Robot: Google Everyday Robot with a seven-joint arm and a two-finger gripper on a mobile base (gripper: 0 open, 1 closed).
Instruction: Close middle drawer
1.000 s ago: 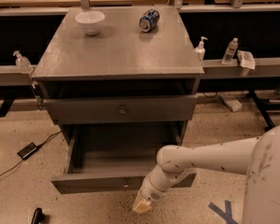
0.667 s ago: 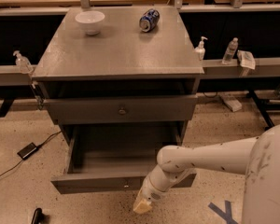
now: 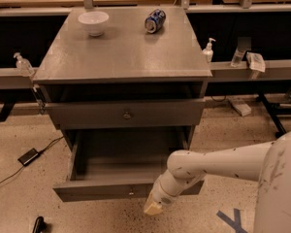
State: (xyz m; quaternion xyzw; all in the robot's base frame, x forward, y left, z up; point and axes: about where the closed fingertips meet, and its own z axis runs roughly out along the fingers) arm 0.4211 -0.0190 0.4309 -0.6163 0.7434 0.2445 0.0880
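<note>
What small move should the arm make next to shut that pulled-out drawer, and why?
Probably press the pincer forward against the front panel of the middle drawer. That drawer stands far out of the cabinet, its box open to view, and the pincer sits low in front of the panel, right of the knob.

Two drawers (image 3: 127, 114) (image 3: 97, 191), bowl (image 3: 93, 22), can (image 3: 154, 21) — one claw (image 3: 153, 208), low.

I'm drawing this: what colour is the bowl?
The bowl is white, best seen in camera view; the pincer is low, by the wide-open drawer.
</note>
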